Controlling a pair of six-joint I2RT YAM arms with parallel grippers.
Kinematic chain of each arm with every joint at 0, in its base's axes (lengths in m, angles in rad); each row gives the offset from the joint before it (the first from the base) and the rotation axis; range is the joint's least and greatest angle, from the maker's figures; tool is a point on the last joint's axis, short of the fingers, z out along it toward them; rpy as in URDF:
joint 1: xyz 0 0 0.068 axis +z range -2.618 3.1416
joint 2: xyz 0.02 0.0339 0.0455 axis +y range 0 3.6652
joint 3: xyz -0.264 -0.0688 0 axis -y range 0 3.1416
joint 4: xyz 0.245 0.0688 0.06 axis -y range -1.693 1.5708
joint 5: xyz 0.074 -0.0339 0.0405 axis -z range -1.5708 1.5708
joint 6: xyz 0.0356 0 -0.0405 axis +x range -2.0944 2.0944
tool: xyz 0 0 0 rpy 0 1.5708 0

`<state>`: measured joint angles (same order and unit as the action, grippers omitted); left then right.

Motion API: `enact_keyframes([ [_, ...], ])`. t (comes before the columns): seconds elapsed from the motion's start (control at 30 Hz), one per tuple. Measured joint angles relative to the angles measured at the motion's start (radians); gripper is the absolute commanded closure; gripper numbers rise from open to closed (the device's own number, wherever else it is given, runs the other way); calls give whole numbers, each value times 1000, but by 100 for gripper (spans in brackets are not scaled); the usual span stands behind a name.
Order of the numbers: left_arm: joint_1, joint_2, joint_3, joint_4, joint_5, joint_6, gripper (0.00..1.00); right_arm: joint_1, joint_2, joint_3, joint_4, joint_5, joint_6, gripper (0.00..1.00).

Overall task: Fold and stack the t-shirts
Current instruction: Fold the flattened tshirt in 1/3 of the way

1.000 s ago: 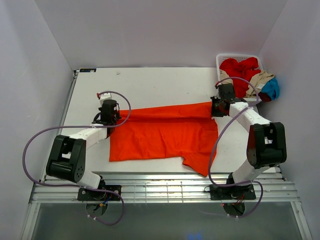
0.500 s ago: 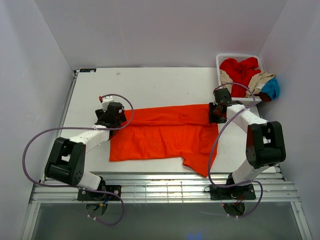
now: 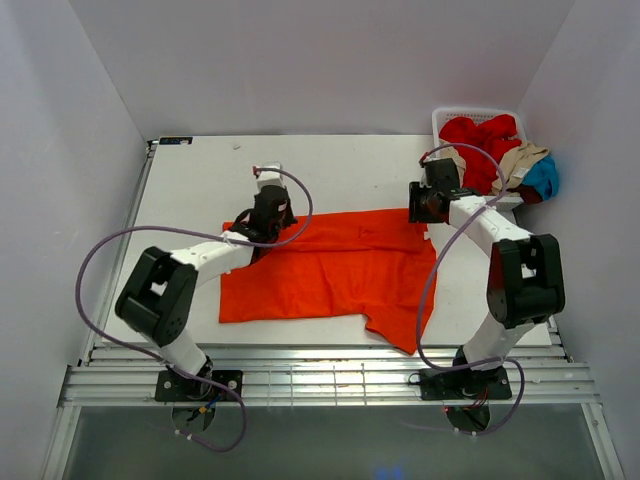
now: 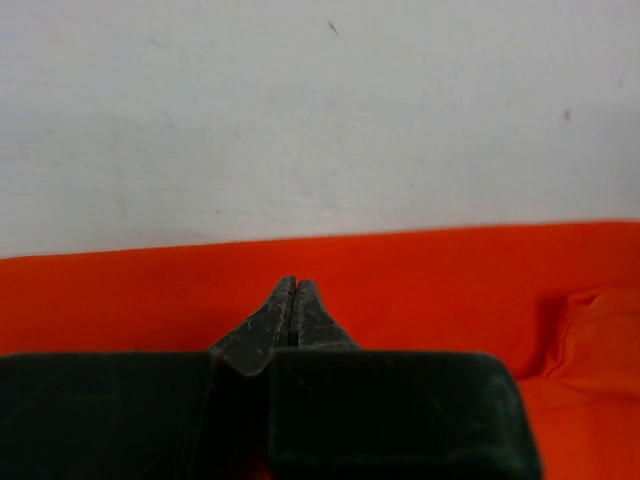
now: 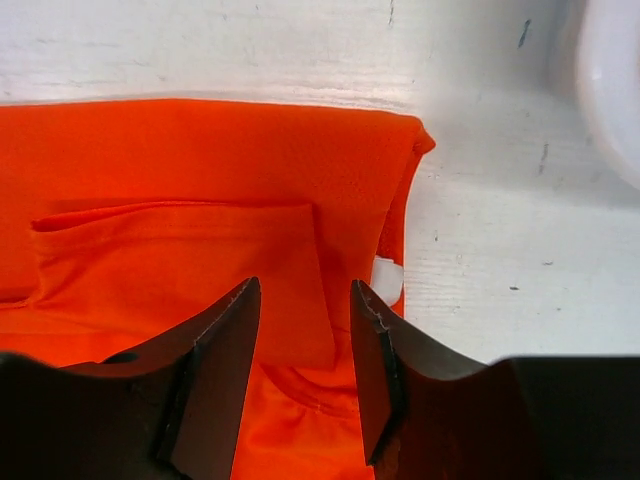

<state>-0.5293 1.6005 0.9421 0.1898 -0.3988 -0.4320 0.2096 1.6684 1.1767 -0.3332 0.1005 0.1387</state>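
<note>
Swinging in from the shirt's left side, the left gripper (image 3: 268, 214) now sits about a third of the way along the far edge of the bright orange short-sleeved cloth t-shirt (image 3: 330, 270), which lies spread on the white table (image 3: 330, 165) with its near right corner rumpled. The right gripper (image 3: 425, 205) has edged to the shirt's far right corner. A red t-shirt (image 3: 480, 135), tan t-shirt (image 3: 520, 160) and blue t-shirt (image 3: 545, 178) wait heaped in the white lattice-sided plastic basket (image 3: 470, 112); nothing is stacked, so most of the job appears to remain.

Left wrist: the left gripper (image 4: 292, 300) has its fingers pressed together over orange cloth (image 4: 450, 280); they pinch none of it.

Right wrist: the right gripper (image 5: 304, 300) hangs with fingers apart above a turned-over flap at the shirt's corner (image 5: 150, 160).
</note>
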Motion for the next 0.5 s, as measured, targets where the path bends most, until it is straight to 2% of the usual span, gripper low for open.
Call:
enact_keyframes([
  [0.23, -83, 242, 109, 6, 164, 28, 100, 0, 157, 31, 21, -3, -17, 57],
  [0.33, -108, 286, 177, 15, 188, 46, 100, 0, 185, 45, 26, -3, -23, 69],
  [0.37, -113, 294, 196, 23, 194, 52, 100, 0, 188, 48, 30, -3, -27, 81],
  [0.43, -122, 310, 229, 33, 203, 61, 100, 0, 190, 52, 37, -4, -31, 91],
  [0.5, -127, 324, 250, 46, 208, 68, 100, 0, 190, 52, 47, -5, -29, 92],
])
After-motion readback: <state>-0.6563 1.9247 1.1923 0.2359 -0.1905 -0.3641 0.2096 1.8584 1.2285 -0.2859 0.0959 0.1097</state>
